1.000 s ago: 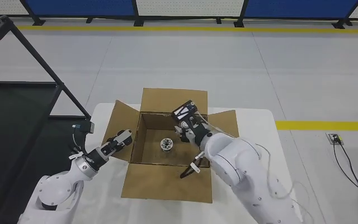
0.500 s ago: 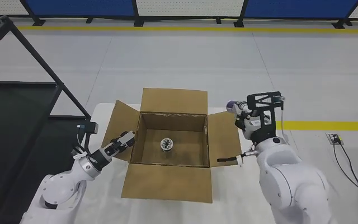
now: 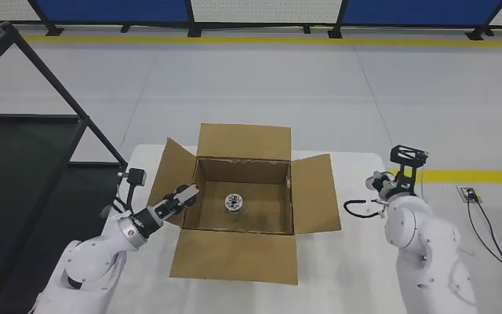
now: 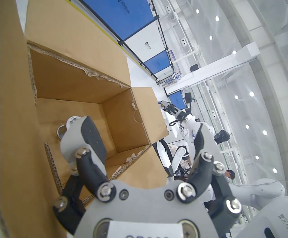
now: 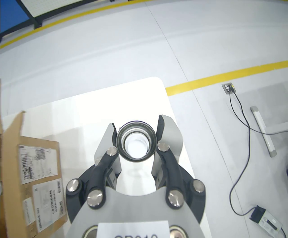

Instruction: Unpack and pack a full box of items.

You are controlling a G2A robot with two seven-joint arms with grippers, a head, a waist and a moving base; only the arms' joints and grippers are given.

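R gripper (image 5: 136, 123) jaws pinch a metal ring (image 5: 120, 144) between them, table (image 5: 90, 108) beyond, prob. for set-down; L gripper (image 4: 144, 133) jaws wide, second ring (image 4: 61, 130) in the box (image 4: 74, 74) just past them.

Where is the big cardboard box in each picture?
Top view: the cardboard box sits open in the middle of the table.
Left wrist view: its open inside lies just past the left hand.
Right wrist view: one labelled flap shows beside the right hand, which holds a metal ring.
Shared landmark: the blue panels across the floor.
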